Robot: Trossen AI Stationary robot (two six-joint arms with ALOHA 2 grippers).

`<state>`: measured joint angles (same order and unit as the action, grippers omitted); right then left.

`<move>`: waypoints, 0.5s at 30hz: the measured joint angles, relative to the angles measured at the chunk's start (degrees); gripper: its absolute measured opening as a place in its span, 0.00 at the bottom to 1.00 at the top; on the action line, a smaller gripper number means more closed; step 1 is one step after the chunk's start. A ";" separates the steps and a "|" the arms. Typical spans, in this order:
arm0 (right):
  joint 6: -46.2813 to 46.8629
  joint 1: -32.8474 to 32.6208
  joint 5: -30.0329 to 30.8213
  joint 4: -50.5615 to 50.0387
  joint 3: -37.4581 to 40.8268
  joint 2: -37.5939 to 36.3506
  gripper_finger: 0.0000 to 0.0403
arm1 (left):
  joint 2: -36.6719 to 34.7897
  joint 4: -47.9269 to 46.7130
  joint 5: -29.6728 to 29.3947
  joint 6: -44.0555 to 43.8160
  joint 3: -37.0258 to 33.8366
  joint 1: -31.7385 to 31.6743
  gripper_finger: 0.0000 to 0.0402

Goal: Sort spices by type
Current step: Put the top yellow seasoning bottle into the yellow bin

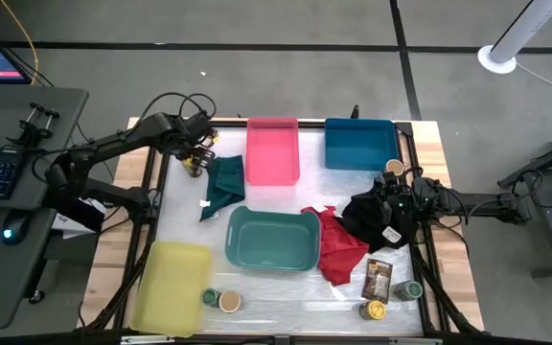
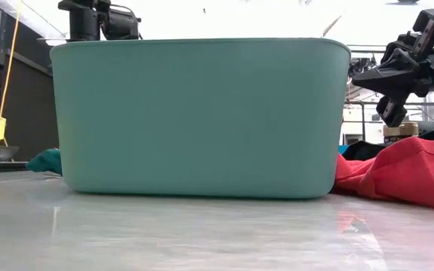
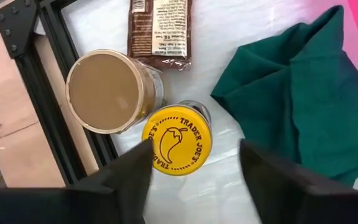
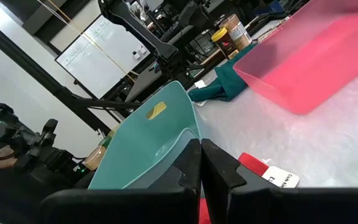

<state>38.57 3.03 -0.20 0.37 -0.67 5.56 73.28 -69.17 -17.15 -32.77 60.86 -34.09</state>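
Yellow-lidded jar [image 3: 177, 139] stands at the table's far-left corner, below the left gripper's [image 3: 194, 180] half-open fingers. Centre, lower, then close gently, since a tan-lidded jar [image 3: 106, 91] touches it. Right gripper [image 4: 201, 163], pressed together, waits right.

High view looks straight down; low view sits level, close in front of the teal bin [image 2: 200, 117], shared with it.

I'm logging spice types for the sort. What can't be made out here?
- Teal bin: the low view's wall hides its inside.
- Brown packet: cut off by the left wrist view's edge.
- Near-edge jars: labels too small in the high view.
- Yellow-lidded jar: lid hides contents.
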 joint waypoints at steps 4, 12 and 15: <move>0.00 0.00 -0.01 -0.01 0.00 0.00 0.00 | -0.09 -0.08 -0.04 -2.03 -0.02 0.05 0.10; -0.01 0.00 -0.01 -0.01 0.00 -0.02 0.00 | -2.21 -0.18 -5.22 -7.73 -0.53 2.25 0.01; 0.00 0.00 -0.01 0.01 0.00 -0.02 0.00 | -4.20 1.12 -6.43 -11.48 -3.51 3.65 0.00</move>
<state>38.57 3.02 -0.20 0.38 -0.67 5.54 69.07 -68.04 -23.58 -44.25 57.35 -30.43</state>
